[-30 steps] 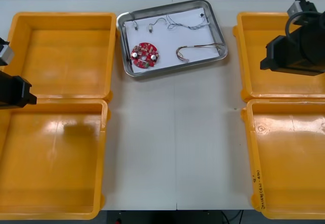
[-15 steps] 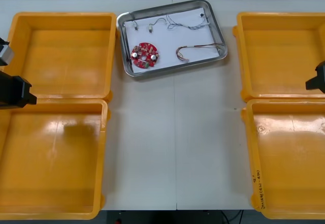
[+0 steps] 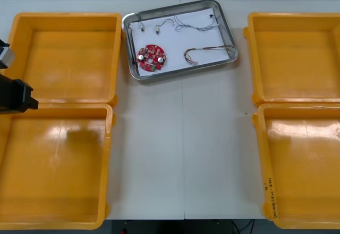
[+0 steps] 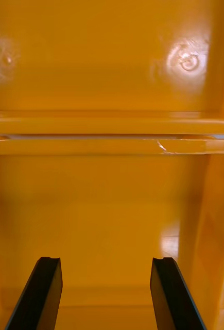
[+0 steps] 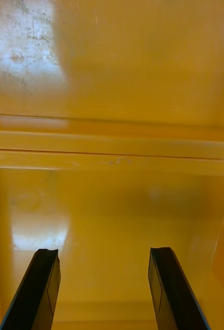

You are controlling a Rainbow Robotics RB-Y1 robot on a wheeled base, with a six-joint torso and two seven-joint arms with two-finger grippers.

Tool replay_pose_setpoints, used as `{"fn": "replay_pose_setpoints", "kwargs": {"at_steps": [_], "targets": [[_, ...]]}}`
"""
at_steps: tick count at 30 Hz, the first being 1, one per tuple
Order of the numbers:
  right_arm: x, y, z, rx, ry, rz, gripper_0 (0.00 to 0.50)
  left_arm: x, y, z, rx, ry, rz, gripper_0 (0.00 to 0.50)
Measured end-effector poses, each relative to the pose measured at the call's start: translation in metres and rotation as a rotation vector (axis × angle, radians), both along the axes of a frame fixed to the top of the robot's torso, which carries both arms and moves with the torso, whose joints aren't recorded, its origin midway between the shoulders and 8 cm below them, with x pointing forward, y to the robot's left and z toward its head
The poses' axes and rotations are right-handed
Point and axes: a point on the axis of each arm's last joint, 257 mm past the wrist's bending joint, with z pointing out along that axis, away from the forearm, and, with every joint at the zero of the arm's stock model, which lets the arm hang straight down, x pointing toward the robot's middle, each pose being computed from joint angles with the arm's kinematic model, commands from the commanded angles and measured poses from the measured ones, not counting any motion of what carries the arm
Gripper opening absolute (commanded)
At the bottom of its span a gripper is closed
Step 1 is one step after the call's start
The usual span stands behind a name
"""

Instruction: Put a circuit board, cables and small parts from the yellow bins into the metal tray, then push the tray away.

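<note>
While parted over bins (image 4: 112,126), end effectors (image 5: 103,253) (image 4: 105,261) empty.

metal tray (image 3: 172,48) — far centre, skewed | red circuit board (image 3: 152,57), cables (image 3: 207,48), small metal parts (image 3: 142,27) inside

Left gripper (image 5: 104,251) fingers spread apart; right gripper (image 4: 106,259) likewise; left arm (image 3: 13,93), probably its wrist, at left edge
</note>
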Motion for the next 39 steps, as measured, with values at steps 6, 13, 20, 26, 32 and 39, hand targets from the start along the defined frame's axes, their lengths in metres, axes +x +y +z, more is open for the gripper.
{"fn": "replay_pose_setpoints", "kwargs": {"at_steps": [6, 13, 20, 26, 32, 39], "targets": [[-0.002, -0.019, -0.007, -0.004, 0.033, 0.017, 0.5, 0.0, 0.0, 0.0, 0.0, 0.0, 0.0, 0.5], [-0.005, -0.029, -0.013, 0.006, 0.06, -0.01, 0.5, 0.0, 0.0, 0.0, 0.0, 0.0, 0.0, 0.5], [-0.003, -0.029, -0.013, 0.014, 0.063, -0.013, 0.5, 0.0, 0.0, 0.0, 0.0, 0.0, 0.0, 0.5], [0.001, -0.023, -0.009, 0.03, 0.054, -0.004, 0.5, 0.0, 0.0, 0.0, 0.0, 0.0, 0.0, 0.5], [0.002, -0.019, -0.008, 0.037, 0.052, 0.002, 0.5, 0.0, 0.0, 0.0, 0.0, 0.0, 0.0, 0.5], [0.002, -0.015, -0.013, 0.033, 0.065, 0.016, 0.5, 0.0, 0.0, 0.0, 0.0, 0.0, 0.0, 0.5]]}}
